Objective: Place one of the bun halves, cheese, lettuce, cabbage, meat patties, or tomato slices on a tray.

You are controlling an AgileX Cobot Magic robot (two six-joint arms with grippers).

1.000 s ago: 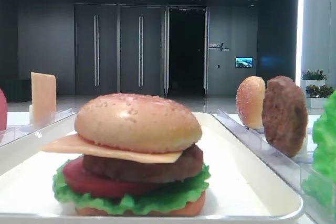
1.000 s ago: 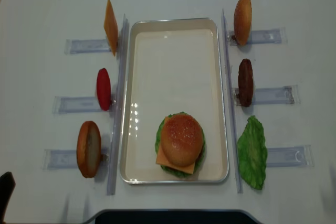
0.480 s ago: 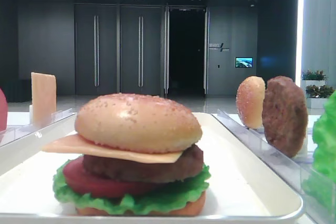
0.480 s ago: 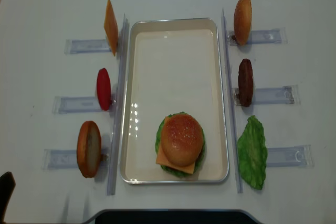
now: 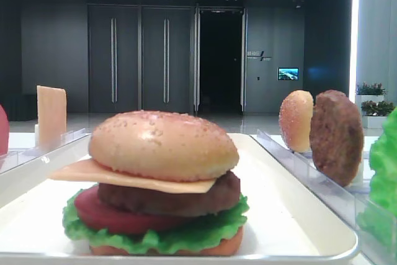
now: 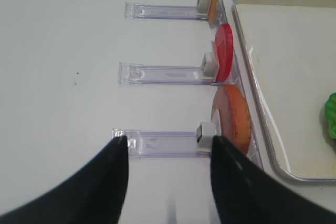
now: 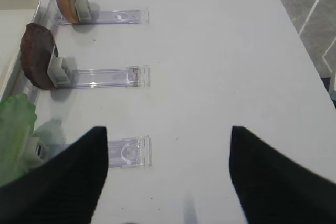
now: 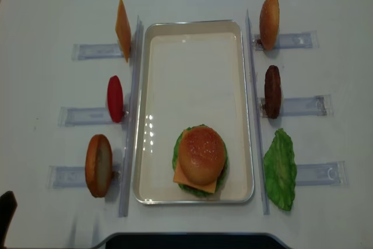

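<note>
A stacked burger sits on the white tray [image 5: 310,228], its sesame bun top [image 5: 162,144] uppermost. Cheese [image 5: 133,178], patty [image 5: 170,198], tomato [image 5: 115,215] and lettuce [image 5: 155,234] lie beneath. Both pincers show in the wrist views.

You've got a white table [image 8: 52,4] as the work surface, matte, with a few small dark specks. Past its far right edge from the right wrist view there's grey tiled floor [image 7: 315,3] with pale grout lines. Low front view: dark hall behind, grey panelled wall with tall double doors [image 5: 139,60] and long vertical handles, an open dark doorway [image 5: 220,60] beside them, a small lit screen [image 5: 288,74], recessed ceiling spots, a bright vertical light strip [image 5: 355,29], potted plants [image 5: 372,89] at right.
</note>
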